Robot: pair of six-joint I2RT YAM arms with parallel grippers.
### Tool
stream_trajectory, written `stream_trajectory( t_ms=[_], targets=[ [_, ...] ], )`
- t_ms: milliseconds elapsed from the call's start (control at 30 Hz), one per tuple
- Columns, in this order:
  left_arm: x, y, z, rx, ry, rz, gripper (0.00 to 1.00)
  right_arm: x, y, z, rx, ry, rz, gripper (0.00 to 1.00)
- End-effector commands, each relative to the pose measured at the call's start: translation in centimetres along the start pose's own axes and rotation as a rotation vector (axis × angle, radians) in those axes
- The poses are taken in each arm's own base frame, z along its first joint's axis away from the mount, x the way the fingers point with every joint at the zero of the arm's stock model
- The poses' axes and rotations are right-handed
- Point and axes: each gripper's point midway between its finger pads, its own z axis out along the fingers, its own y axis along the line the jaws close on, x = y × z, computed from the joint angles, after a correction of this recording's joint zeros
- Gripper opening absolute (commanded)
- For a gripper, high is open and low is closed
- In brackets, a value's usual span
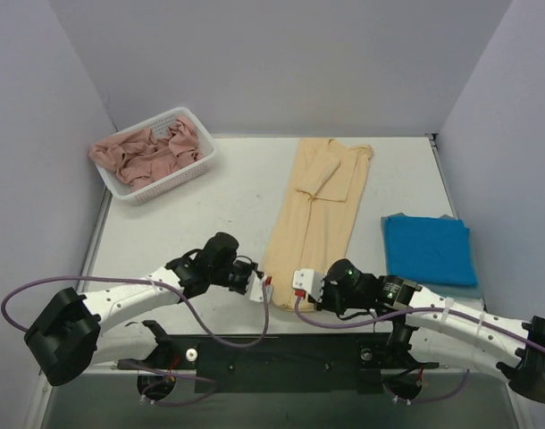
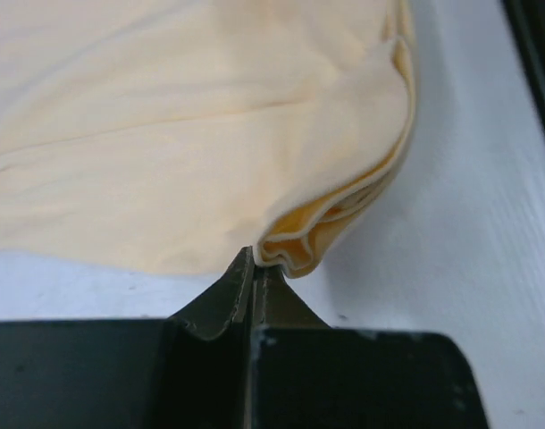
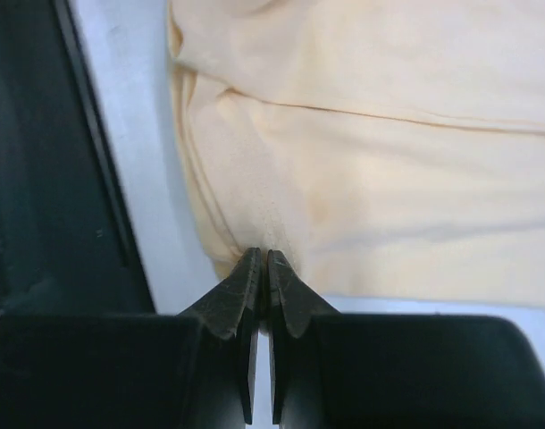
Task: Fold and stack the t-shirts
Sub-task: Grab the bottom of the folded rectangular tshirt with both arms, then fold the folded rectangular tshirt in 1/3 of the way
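Note:
The pale yellow-peach t-shirt lies as a long folded strip down the middle of the table, sleeves folded in at the far end. My left gripper is shut on its near left hem corner. My right gripper is shut on the near right hem corner. The bright blue t-shirt lies folded flat at the right, apart from both grippers.
A white basket at the back left holds crumpled dusty-pink cloth. The table's near edge and a black mounting bar lie just on the near side of the grippers. Grey walls close in the sides and back.

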Motion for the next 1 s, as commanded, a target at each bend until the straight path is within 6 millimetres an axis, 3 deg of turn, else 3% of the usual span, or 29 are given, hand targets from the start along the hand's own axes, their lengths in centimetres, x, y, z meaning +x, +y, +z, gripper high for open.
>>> stream_trajectory(
  t_ms=[0,33,167,300,500,600,700,733,767,833,967],
  targets=[
    [-4.2,9.7,-2.5,-0.334,-0.148,-0.274,0.00,-0.8,-4.9,-2.4,0.152,-0.039,0.189,0.00],
    [-4.6,11.5,-3.2,-0.389,-0.177,-0.319,0.00,-1.1,-5.5,-2.6,0.157,-0.050,0.209,0.00],
    [-3.6,15.6,-3.6,-0.472,-0.199,-0.418,0.00,0.7,-10.0,-3.1,0.254,-0.001,0.314,0.00],
    [-1.7,18.5,-2.0,-0.477,-0.179,-0.463,0.00,1.5,-15.7,-3.8,0.369,-0.030,0.414,0.00],
    [0.9,24.3,-0.1,-0.526,-0.132,-0.500,0.00,2.4,-21.2,-3.1,0.390,-0.039,0.441,0.00],
    [1.9,25.6,1.3,-0.506,-0.104,-0.468,0.00,2.2,-24.0,-3.0,0.396,-0.077,0.464,0.00],
    [3.0,27.3,3.0,-0.498,-0.091,-0.451,0.00,4.0,-25.7,-2.2,0.380,-0.049,0.490,0.00],
    [3.0,28.5,2.7,-0.510,-0.090,-0.447,0.00,3.9,-26.2,-2.3,0.376,-0.057,0.484,0.00],
    [4.1,28.2,3.9,-0.484,-0.074,-0.462,0.00,4.7,-26.4,-1.9,0.366,-0.046,0.491,0.00],
    [5.0,29.3,4.3,-0.476,-0.061,-0.469,0.00,5.4,-27.3,-1.8,0.367,-0.038,0.498,0.00],
    [6.2,30.9,4.8,-0.460,-0.059,-0.474,0.00,5.1,-28.8,-1.6,0.355,-0.085,0.476,0.00]
  ],
)
